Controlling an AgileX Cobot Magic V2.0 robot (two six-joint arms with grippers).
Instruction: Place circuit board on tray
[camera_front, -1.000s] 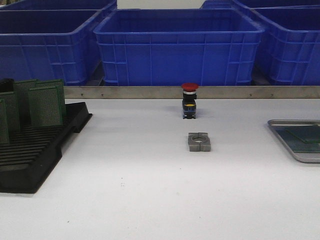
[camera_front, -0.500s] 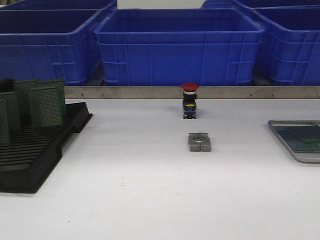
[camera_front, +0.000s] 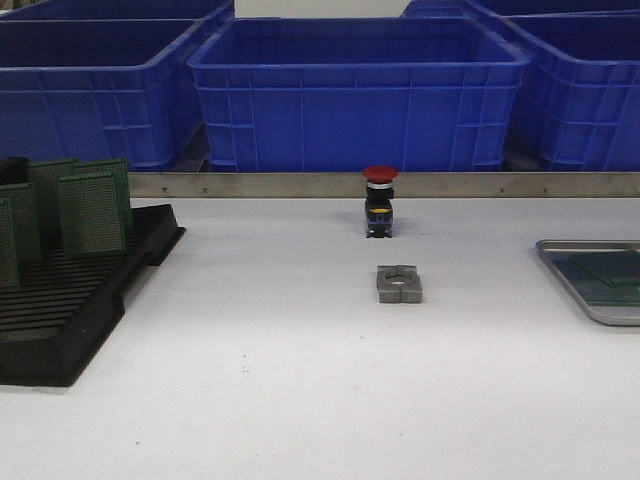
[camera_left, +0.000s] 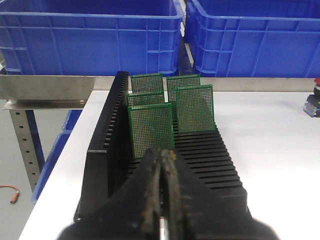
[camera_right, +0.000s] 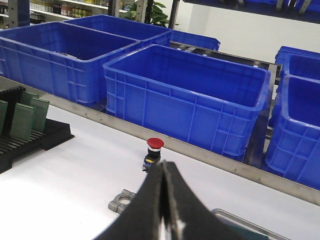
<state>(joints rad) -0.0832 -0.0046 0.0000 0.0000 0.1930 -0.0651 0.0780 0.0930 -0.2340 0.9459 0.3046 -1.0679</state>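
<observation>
Green perforated circuit boards standing upright in the slots of a black slotted rack at the left edge of the white tabletop; kept on edge and apart from one another by the ribs, so that each top edge stays free for a pinch from above. Seen closer from the left wrist: several boards staggered across the rear slots, front slots bare. Left gripper hanging just short of the nearest board, fingers pressed together with nothing between them, lined up with the rack's length.

Far right of the tabletop: a metal tray with a raised rim, and inside it what looks like a green board lying flat, partly cut by the frame edge; so at least one board seemingly lies where the task wants it, with more waiting in the rack. Fits either a pause between transfers or a stop after one delivery; cannot tell which.

Right gripper raised near the front of the tabletop, fingers closed and empty, tray corner just beyond it.

Between rack and tray: a red-capped push button and a grey metal clamp block; blue plastic crates behind the steel rail.
</observation>
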